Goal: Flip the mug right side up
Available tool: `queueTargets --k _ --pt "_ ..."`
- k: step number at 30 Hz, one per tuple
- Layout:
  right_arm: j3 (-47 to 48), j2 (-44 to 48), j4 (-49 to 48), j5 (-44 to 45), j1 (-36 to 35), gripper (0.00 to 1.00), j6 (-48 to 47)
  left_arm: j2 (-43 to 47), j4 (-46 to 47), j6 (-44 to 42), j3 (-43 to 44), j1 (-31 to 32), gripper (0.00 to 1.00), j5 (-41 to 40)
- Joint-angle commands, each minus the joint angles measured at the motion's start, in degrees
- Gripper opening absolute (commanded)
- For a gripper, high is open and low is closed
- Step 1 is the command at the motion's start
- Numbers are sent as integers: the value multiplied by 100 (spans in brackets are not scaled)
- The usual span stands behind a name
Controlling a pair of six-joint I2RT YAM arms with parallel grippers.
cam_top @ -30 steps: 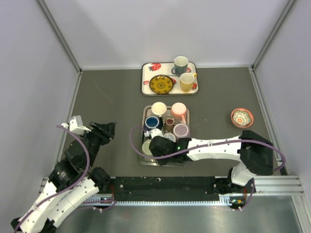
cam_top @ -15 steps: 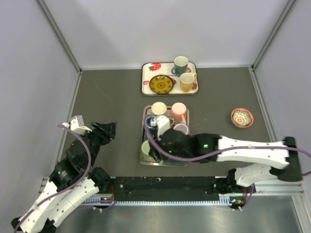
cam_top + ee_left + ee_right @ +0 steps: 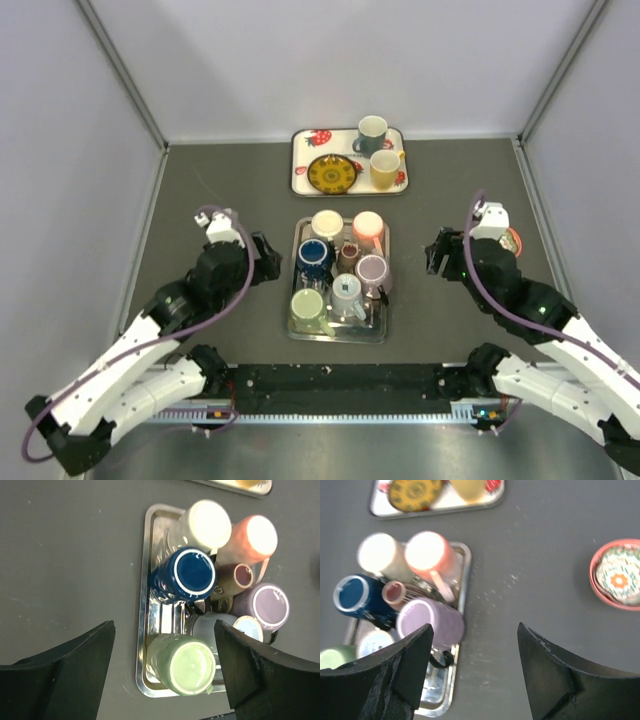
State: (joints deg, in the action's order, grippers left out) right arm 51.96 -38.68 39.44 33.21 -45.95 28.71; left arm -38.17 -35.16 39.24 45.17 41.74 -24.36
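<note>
A metal tray (image 3: pixel 299 330) at the table's middle holds several mugs with their flat bottoms up: cream (image 3: pixel 326 224), salmon (image 3: pixel 368 226), blue (image 3: pixel 314 254), purple (image 3: pixel 372 268), green (image 3: pixel 308 306), and a small brown cup (image 3: pixel 349 256). A whitish mug (image 3: pixel 347 292) shows a pale blue round face; I cannot tell if that is rim or base. My left gripper (image 3: pixel 262 258) is open and empty left of the tray, over the green mug (image 3: pixel 185 665) in the left wrist view. My right gripper (image 3: pixel 437 255) is open and empty right of the tray, beside the purple mug (image 3: pixel 422 620).
A white strawberry-print tray (image 3: pixel 300 165) at the back holds an upright grey mug (image 3: pixel 371 131), a yellow mug (image 3: pixel 384 168) and a yellow plate (image 3: pixel 331 174). A patterned red-rimmed bowl (image 3: pixel 620 577) sits at the right. Walls enclose the table.
My right arm was stretched low across the tray's front; it has pulled back to the right of the tray. My left arm has moved from the far left up beside the tray.
</note>
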Motion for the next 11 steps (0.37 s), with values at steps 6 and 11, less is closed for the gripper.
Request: queueTargets --k 6,11 --pt "-933 509 38 71 192 70 460 -349 167 618 230 19 92 670" --pt "-1074 739 -191 98 201 73 320 -138 361 251 115 19 91 758"
